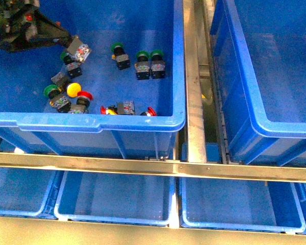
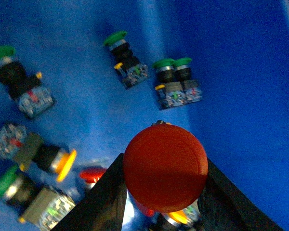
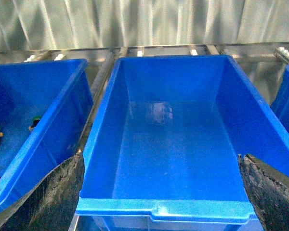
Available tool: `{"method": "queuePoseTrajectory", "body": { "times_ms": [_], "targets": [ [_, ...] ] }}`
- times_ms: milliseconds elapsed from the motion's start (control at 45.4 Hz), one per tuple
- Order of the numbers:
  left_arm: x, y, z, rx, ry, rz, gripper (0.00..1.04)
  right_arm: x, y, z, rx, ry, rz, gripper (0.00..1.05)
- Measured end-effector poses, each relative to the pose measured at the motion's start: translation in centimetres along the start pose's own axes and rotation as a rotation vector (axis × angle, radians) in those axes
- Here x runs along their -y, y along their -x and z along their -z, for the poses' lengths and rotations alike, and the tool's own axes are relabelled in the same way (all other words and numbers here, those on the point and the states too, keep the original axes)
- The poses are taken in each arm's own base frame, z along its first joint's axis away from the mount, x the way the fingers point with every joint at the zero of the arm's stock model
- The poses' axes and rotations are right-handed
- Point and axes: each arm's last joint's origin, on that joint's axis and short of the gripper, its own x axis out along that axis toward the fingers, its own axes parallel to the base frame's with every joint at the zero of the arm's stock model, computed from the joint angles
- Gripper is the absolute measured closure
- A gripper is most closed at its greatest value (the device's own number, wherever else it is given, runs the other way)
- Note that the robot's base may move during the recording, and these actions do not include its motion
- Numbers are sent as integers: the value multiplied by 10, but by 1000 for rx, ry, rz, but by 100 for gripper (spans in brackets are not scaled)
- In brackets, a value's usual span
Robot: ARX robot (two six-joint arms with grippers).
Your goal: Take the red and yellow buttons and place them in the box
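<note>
Your left tool grips the light, hard red button under its slick cap, so trust the blocky body; your right tool hangs wide and empty.

Wide open mouth on the box; metal rail between it and the button-strewn left crate.

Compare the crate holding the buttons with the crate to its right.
The button crate holds scattered push-buttons; the right crate shows only bare floor. The left gripper, clamping a red button, is over the button crate; the open right gripper faces the right crate. Both are blue plastic with rounded corners.
</note>
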Motion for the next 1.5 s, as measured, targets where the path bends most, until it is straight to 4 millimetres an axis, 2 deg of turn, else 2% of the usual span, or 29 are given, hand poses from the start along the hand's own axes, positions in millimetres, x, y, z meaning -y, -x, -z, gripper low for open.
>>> {"method": "queuePoseTrajectory", "body": {
  "times_ms": [132, 220, 309, 441, 617, 815, 1168, 1344, 1499],
  "targets": [
    [11, 29, 14, 27, 220, 73, 71, 0, 0, 0, 0, 0, 0, 7],
    [31, 45, 14, 49, 357, 139, 71, 0, 0, 0, 0, 0, 0, 7],
    [52, 49, 9, 72, 422, 219, 71, 0, 0, 0, 0, 0, 0, 7],
    [84, 30, 6, 35, 496, 272, 71, 0, 0, 0, 0, 0, 0, 7],
    [128, -1, 7, -42, 468, 331, 71, 0, 0, 0, 0, 0, 0, 7],
    [168, -17, 2, -52, 452, 400, 71, 0, 0, 0, 0, 0, 0, 7],
    [204, -47, 3, -49, 502, 440, 71, 0, 0, 0, 0, 0, 0, 7],
    [227, -61, 13, -76, 521, 470, 71, 0, 0, 0, 0, 0, 0, 7],
    [227, -69, 20, -74, 554, 451, 71, 0, 0, 0, 0, 0, 0, 7]
  ]
}}
